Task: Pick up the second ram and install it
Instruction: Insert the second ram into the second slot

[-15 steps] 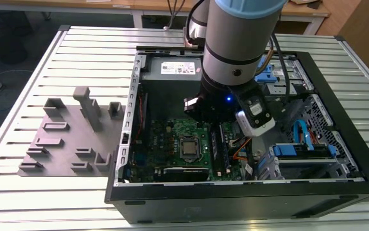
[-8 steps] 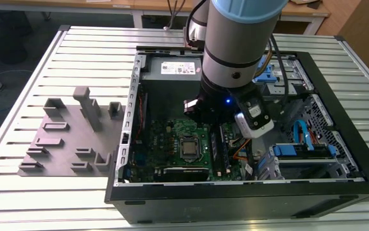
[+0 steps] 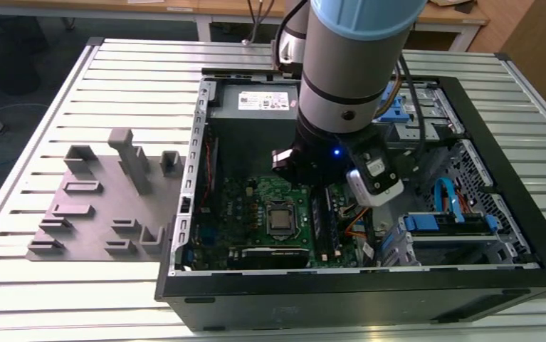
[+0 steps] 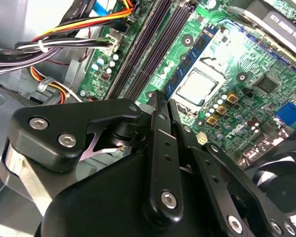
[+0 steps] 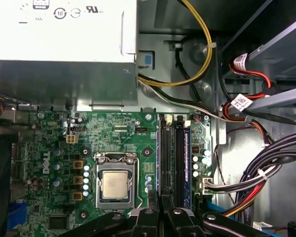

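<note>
My gripper (image 4: pixel 163 98) reaches down inside the open computer case (image 3: pixel 500 285), over the green motherboard (image 3: pixel 253 196). Its black fingers (image 4: pixel 155 148) stand close together, shut on the second ram (image 4: pixel 195 52). The ram is a long thin stick with dark chips on its face. It runs out from the fingertips, parallel to the memory slots (image 4: pixel 148 44), on the side of the processor socket (image 4: pixel 197 86). In the first wrist view the gripper (image 5: pixel 161 200) sits over the near end of the slots (image 5: pixel 171 163), in line with the slot nearest the socket (image 5: pixel 114 185).
A grey fixture plate (image 3: pixel 102 206) with upright blocks lies outside the case at the exterior view's left. The power supply (image 5: pixel 64 49) borders the board on one side. Bundled cables (image 5: pixel 266 168) crowd the far side of the slots. Blue drive brackets (image 3: pixel 448 221) sit at the exterior view's right.
</note>
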Available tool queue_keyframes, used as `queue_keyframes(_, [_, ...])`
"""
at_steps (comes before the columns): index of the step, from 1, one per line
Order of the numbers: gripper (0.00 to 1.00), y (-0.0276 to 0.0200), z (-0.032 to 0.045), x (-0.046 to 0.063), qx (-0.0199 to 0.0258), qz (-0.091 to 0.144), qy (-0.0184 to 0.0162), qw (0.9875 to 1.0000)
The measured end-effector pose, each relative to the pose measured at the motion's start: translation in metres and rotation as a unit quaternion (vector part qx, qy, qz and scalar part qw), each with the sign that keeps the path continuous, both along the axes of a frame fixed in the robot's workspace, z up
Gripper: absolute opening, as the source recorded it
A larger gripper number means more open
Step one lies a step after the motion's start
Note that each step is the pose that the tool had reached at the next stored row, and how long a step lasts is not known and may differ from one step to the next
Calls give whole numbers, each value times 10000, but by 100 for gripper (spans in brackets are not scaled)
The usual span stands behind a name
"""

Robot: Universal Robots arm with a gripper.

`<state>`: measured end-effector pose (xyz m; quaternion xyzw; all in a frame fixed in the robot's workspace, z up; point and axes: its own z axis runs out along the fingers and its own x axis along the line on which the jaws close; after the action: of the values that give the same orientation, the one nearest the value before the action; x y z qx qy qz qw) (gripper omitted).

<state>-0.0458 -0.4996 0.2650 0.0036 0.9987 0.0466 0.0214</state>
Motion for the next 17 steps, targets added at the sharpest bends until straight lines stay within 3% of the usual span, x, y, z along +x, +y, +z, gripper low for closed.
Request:
queue_keyframes(8, [11, 0, -87, 0, 0, 0, 0, 10000])
queue_keyframes(17, [11, 0, -237, 0, 0, 0, 0, 10000])
